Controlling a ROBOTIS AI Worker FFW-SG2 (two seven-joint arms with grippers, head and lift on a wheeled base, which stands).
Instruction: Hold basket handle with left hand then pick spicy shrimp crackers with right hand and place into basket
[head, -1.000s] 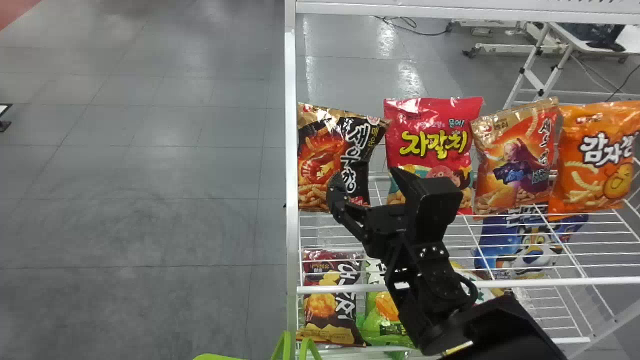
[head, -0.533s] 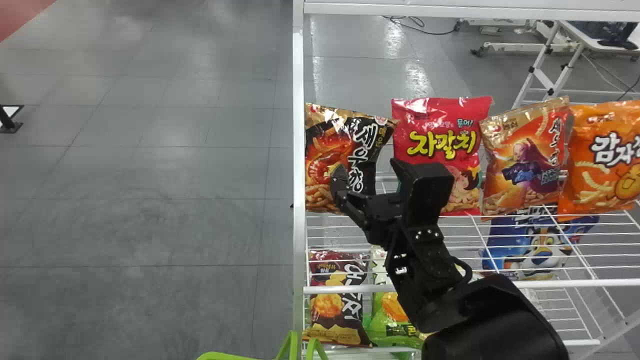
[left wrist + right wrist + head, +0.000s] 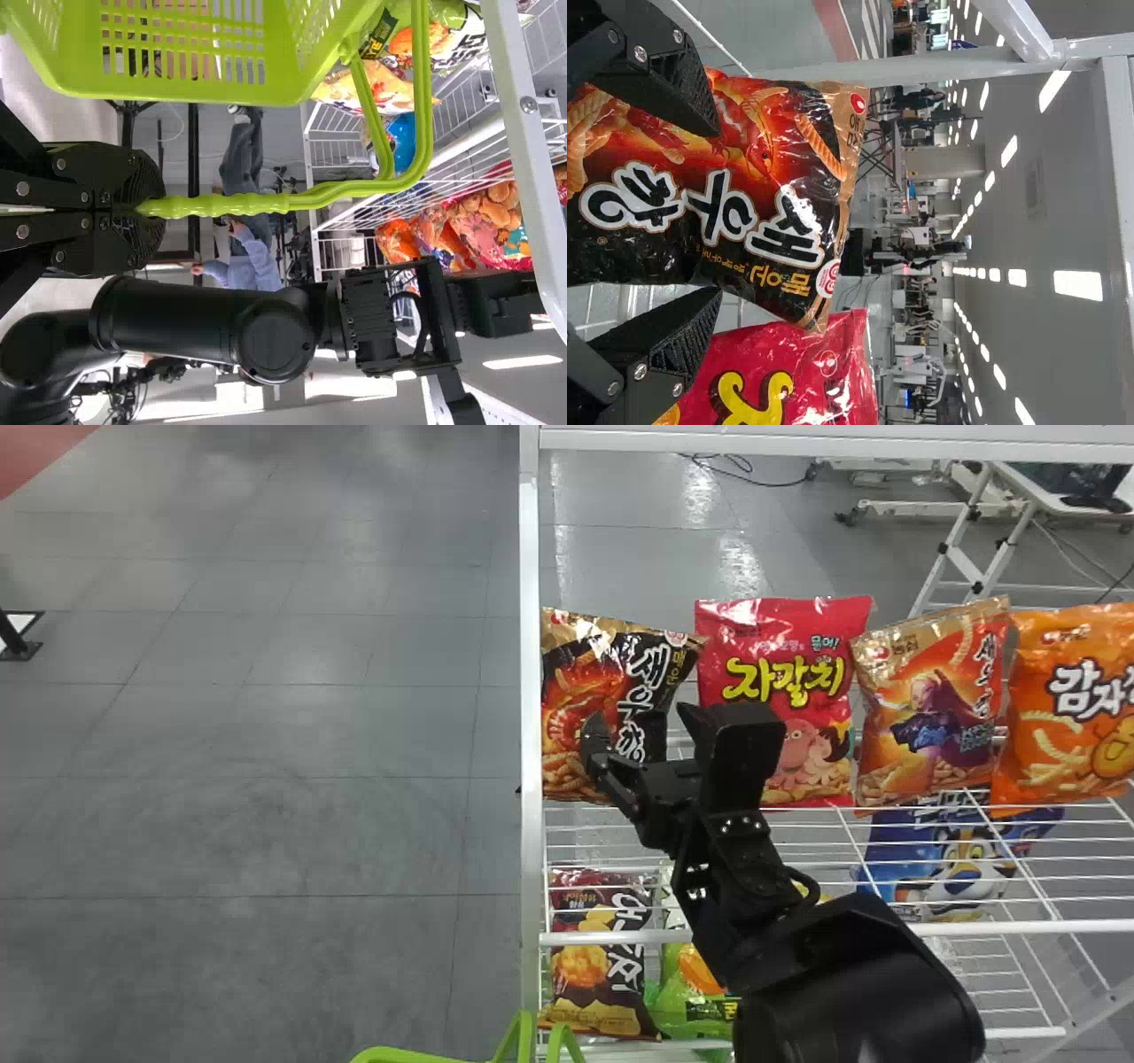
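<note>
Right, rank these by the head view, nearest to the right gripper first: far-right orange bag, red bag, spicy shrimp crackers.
From the right gripper:
1. Spicy shrimp crackers: left end of the upper row, right behind the gripper.
2. Red bag: next along to the right.
3. Orange bag: far right.

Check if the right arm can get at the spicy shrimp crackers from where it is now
Probably yes: the right gripper is open in front of the spicy shrimp crackers, with nothing seen in between, though the red bag close beside them could get brushed.
</note>
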